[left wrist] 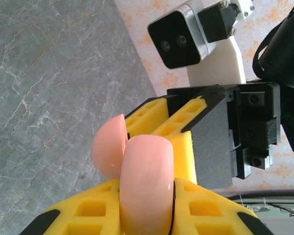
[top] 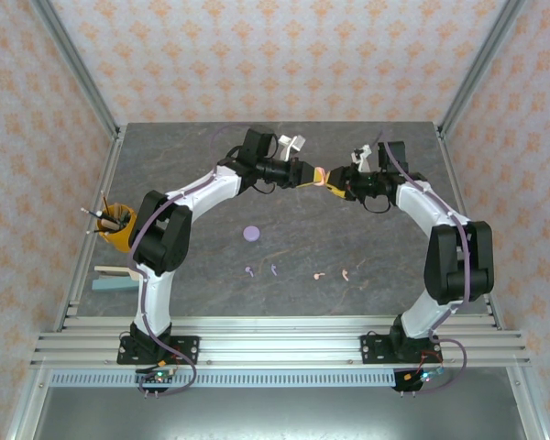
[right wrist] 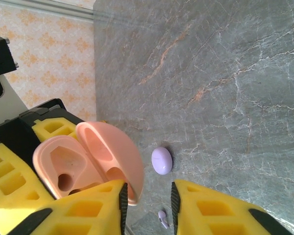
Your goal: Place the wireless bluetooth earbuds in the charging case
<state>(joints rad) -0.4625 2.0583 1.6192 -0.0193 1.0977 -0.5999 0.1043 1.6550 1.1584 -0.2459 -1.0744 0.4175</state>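
Note:
The pink charging case (top: 322, 176) hangs in the air over the far middle of the table, with my left gripper (top: 310, 173) shut on its base (left wrist: 146, 181). Its lid (right wrist: 115, 154) stands open, baring the empty earbud wells (right wrist: 63, 169). My right gripper (right wrist: 148, 193) is open; the lid's rim sits against one pad, the other finger (right wrist: 220, 210) stands apart. A closed purple case (top: 251, 233) lies on the table. Near the front lie two purple earbuds (top: 248, 270) (top: 273, 269) and two pink earbuds (top: 319, 274) (top: 346, 273).
A yellow cup with pens (top: 117, 225) stands at the left edge, with a wooden and a blue block (top: 110, 277) in front of it. Metal frame posts and patterned walls close in the grey marble table (top: 394, 247).

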